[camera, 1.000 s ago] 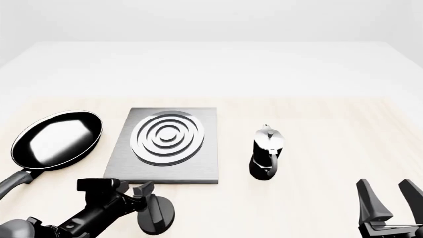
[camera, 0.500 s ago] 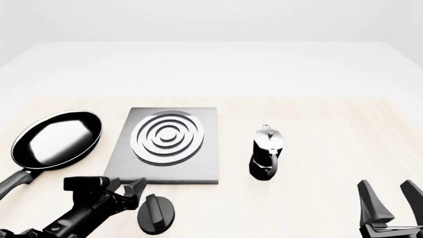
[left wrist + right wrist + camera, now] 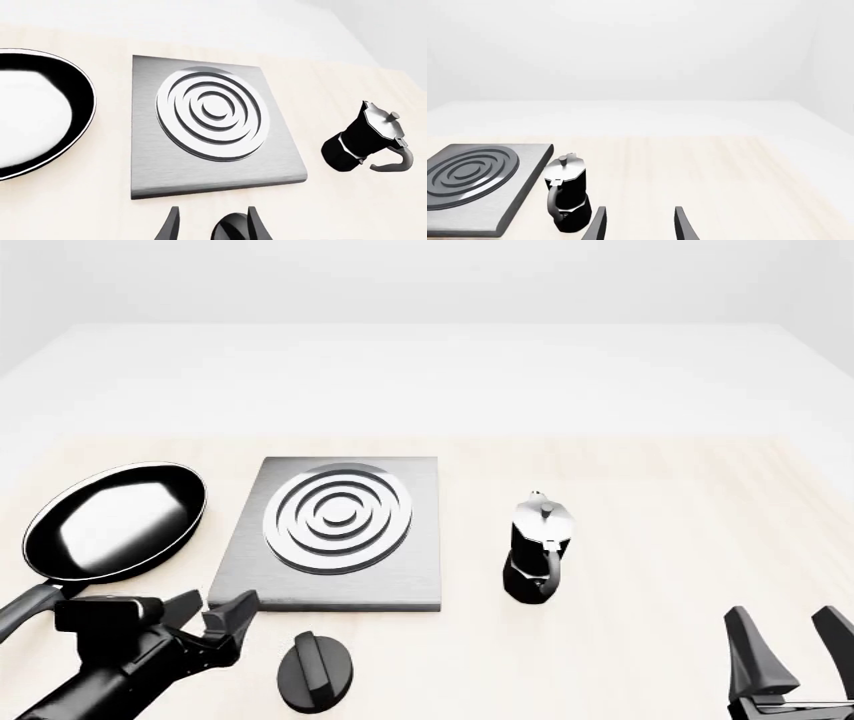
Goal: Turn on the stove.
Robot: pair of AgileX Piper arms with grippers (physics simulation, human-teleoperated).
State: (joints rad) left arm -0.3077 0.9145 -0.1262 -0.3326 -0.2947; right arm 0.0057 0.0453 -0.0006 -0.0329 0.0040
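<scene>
The knob sits on the table just in front of the stove, untouched. Your left gripper hangs beside it, fingers released and empty; the right gripper is spread too. Next, keep drawing the left gripper back to the left, away from the knob.

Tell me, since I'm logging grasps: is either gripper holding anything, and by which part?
Nothing is held. The left gripper is open beside the knob, apart from it; the right gripper is open and empty.
</scene>
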